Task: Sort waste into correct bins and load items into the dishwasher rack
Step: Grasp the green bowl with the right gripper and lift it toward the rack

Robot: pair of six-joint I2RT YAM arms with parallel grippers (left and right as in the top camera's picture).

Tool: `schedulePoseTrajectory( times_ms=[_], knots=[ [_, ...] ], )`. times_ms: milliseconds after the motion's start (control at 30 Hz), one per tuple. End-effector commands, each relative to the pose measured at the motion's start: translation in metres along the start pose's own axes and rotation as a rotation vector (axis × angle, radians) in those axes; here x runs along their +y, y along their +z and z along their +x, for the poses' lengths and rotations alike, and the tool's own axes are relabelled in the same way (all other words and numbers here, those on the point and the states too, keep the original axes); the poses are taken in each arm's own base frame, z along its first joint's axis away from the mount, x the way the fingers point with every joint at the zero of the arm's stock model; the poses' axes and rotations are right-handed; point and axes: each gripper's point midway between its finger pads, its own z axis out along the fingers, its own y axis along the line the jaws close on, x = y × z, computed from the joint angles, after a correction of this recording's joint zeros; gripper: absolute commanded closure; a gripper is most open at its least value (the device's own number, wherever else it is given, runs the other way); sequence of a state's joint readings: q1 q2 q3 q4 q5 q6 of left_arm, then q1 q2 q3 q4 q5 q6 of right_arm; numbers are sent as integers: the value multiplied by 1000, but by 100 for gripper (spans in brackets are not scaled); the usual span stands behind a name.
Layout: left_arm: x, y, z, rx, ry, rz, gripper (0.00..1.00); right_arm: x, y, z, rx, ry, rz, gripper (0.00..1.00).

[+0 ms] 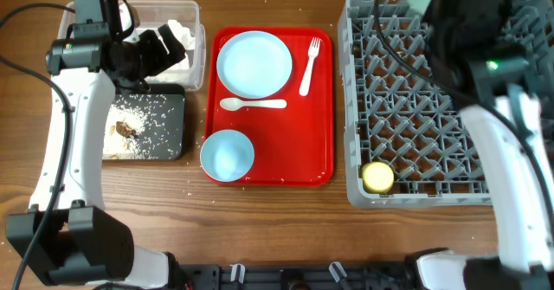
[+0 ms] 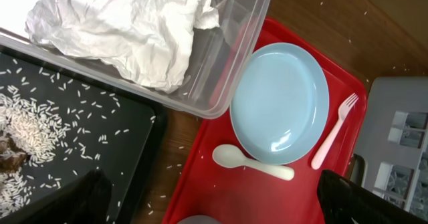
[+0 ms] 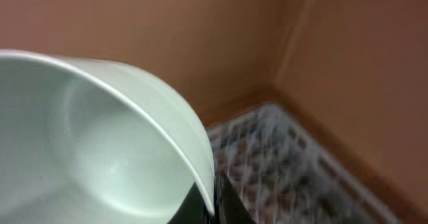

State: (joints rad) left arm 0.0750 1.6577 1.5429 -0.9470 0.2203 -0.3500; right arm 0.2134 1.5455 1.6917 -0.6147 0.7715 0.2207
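Right gripper (image 3: pixel 212 208) clamps the small pale blue-green bowl (image 3: pixel 100 150) by its rim, tilted, above the far corner of the grey plastic dishwasher rack (image 1: pixel 407 108). Risk: the thin rim grip slips and the bowl drops onto the pegs.

In your right wrist view the dishwasher rack (image 3: pixel 294 164) is a blur and the bowl (image 3: pixel 100 150) runs off the left edge. Overhead, the arm hides most of it.

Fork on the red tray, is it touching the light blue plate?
Apart. The overhead view shows a strip of bare red tray between the fork and the plate.
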Motion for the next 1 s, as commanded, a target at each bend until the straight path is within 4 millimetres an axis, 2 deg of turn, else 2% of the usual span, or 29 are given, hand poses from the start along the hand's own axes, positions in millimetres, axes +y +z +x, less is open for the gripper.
schedulePoseTrajectory(
  times_ms=[0, 33, 100, 200, 233, 267, 333, 433, 600, 700, 800, 833, 867, 900, 967],
  knots=[
    [1, -1, -4, -13, 1, -6, 0, 20, 45, 28, 14, -293, 163, 96],
    [1, -1, -4, -14, 1, -5, 0, 30, 56, 36, 20, -361, 180, 96],
    [1, -1, -4, -13, 1, -5, 0, 64, 85, 67, 50, -638, 193, 96],
    [1, -1, -4, -13, 1, -6, 0, 91, 104, 102, 80, -819, 218, 96],
    [1, -1, -4, -13, 1, -5, 0, 103, 110, 120, 101, -892, 204, 96],
    [1, -1, -4, -13, 1, -5, 0, 108, 114, 133, 120, -943, 207, 96],
    [1, -1, -4, -14, 1, -5, 0, 104, 121, 150, 153, -996, 273, 96],
    [1, -1, -4, -13, 1, -5, 0, 97, 126, 164, 186, -1039, 338, 96],
    [1, -1, -4, -13, 1, -5, 0, 94, 123, 172, 217, -1083, 335, 96],
    [1, -1, -4, -14, 1, -6, 0, 111, 112, 191, 250, -1178, 237, 96],
    [1, -1, -4, -14, 1, -5, 0, 128, 98, 194, 221, -1178, 210, 87],
    [1, -1, -4, -13, 1, -5, 0, 133, 93, 197, 218, -1195, 198, 76],
    [1, -1, -4, -14, 1, -5, 0, 136, 90, 198, 216, -1204, 192, 58],
    [1, -1, -4, -13, 1, -5, 0, 139, 87, 199, 210, -1201, 187, 0],
    [1, -1, -4, -13, 1, -5, 0, 139, 87, 199, 205, -1173, 188, 0]
  ],
)
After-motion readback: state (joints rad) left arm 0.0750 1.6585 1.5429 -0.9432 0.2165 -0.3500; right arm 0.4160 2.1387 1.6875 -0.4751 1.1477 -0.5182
